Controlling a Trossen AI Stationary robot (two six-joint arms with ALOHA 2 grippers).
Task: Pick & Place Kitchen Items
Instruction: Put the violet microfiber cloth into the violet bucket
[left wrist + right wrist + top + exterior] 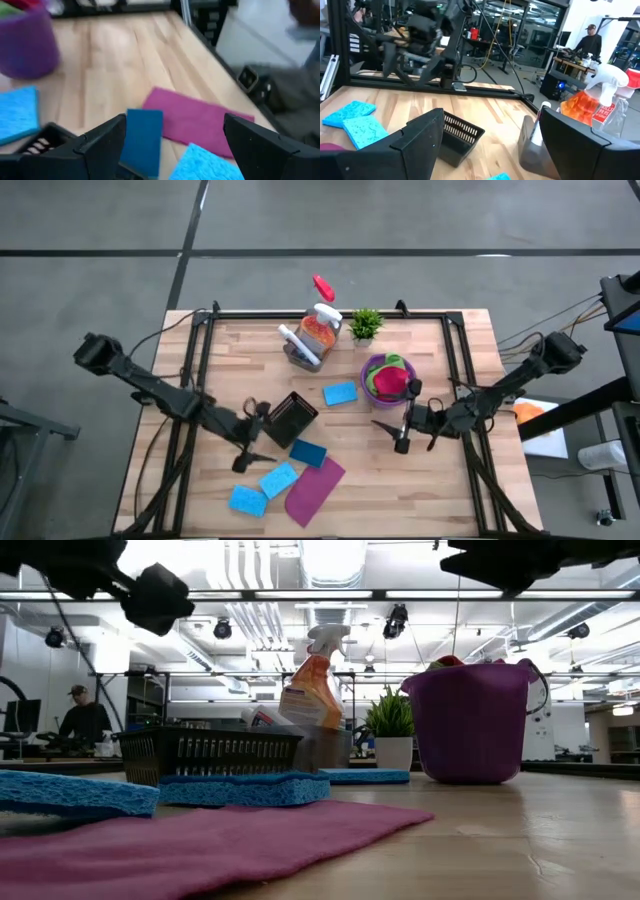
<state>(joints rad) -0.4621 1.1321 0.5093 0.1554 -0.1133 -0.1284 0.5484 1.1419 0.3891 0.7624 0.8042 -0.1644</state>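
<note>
1. I take the black basket (pixel 293 418) in the middle of the table (pixel 440 490) as my landmark and work outward from the near edge.
2. Nearest me, in front of the basket, lies the magenta cloth (pixel 314 488), flat on the wood.
3. Just beside that cloth, on the left-arm side, I see two light blue sponges (pixel 278 479) (pixel 247 500), with a darker blue sponge (pixel 308 452) lying between the cloth and the basket.
4. My left gripper (pixel 252 434) sits just beside the basket on its left-arm side, fingers spread wide apart and holding nothing; its wrist view looks past them at the dark sponge and the cloth.
5. My right gripper (pixel 399 425) hangs on the other side of the basket, well apart from it, jaws also standing wide with nothing between them.
6. Just behind the basket, toward the right arm, another blue sponge (pixel 340 394) lies alone.
7. Further back on that side stands the purple bucket (pixel 372 373), holding a red cloth (pixel 391 381) and a green cloth (pixel 392 363).
8. Behind the basket a grey holder (pixel 303 354) carries the orange spray bottle (pixel 319 326) and a white bottle (pixel 295 340).
9. The potted plant (pixel 365 326) stands at the far edge, beside the spray bottle.
</note>
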